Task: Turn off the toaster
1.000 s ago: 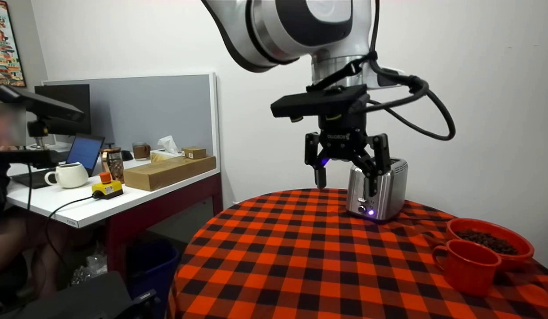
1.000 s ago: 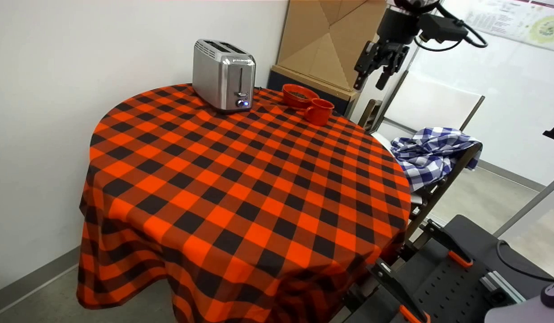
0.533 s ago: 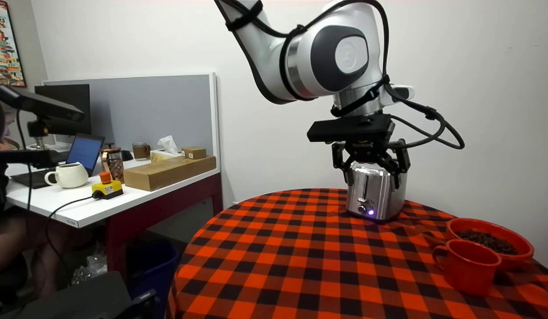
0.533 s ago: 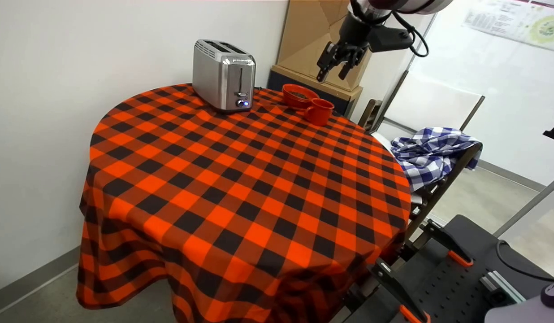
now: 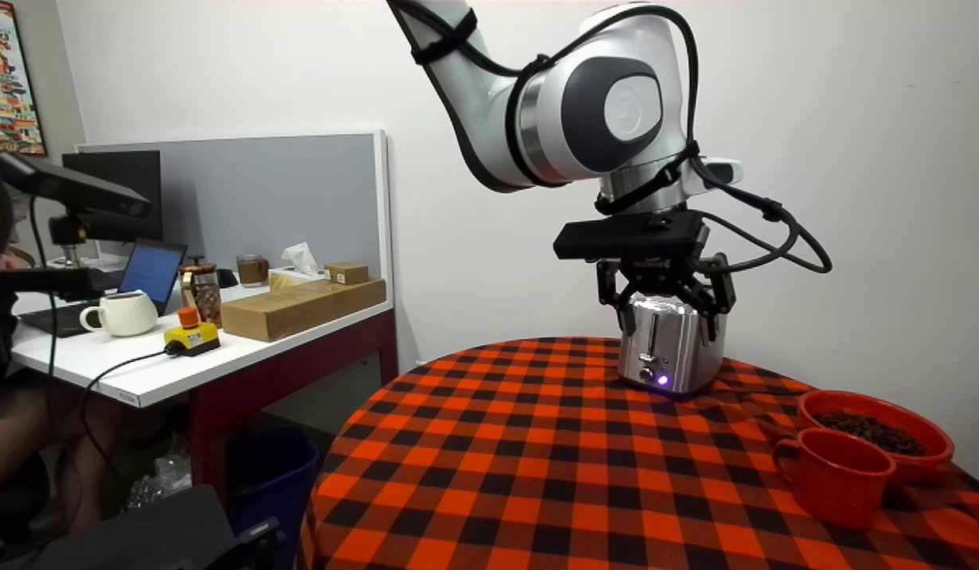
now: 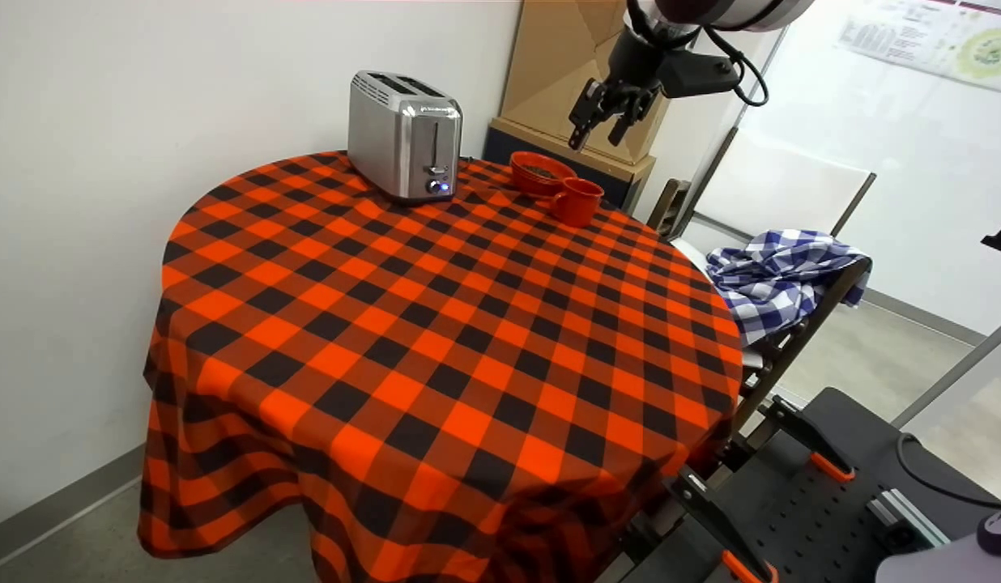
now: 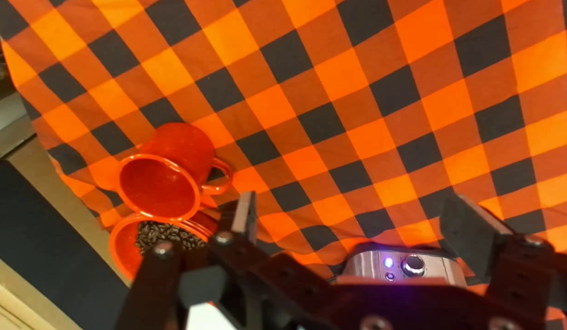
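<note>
We judge this the approach: next, our spread, empty claw (image 5: 669, 331) must reach the front controls (image 7: 412, 266) of the two-slot toaster (image 6: 379, 134).

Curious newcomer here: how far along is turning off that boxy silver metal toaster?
Done: nothing visible; a round bluish light glows on the toaster. In hand: no contact yet; the open black gripper hangs apart. Left: probably reaching the front controls and switching it off.
</note>
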### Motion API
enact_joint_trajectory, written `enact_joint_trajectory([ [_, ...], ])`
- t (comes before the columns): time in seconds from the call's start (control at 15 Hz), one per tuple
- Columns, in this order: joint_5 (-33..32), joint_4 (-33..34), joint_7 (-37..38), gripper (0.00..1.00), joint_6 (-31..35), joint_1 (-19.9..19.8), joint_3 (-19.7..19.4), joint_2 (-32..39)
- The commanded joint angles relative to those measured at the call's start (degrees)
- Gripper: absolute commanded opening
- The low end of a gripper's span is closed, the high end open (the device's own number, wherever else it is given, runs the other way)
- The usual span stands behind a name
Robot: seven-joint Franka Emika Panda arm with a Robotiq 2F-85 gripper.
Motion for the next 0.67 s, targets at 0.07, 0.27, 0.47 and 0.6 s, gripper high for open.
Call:
enact_joint_trajectory([
  [0.07, 0.0, 0.1, 0.1, 1.0, -0.2, -0.1, 0.1, -0.1],
  [0.27, 4.4, 0.6, -3.8, 1.0, -0.6, -1.2, 2.1, 1.7],
  [0.47, 16.2, 3.8, -14.0, 1.0, -1.1, -4.4, 7.8, 6.7],
  [0.6, 21.7, 6.8, -19.9, 1.0, -2.0, -6.9, 11.2, 10.2],
])
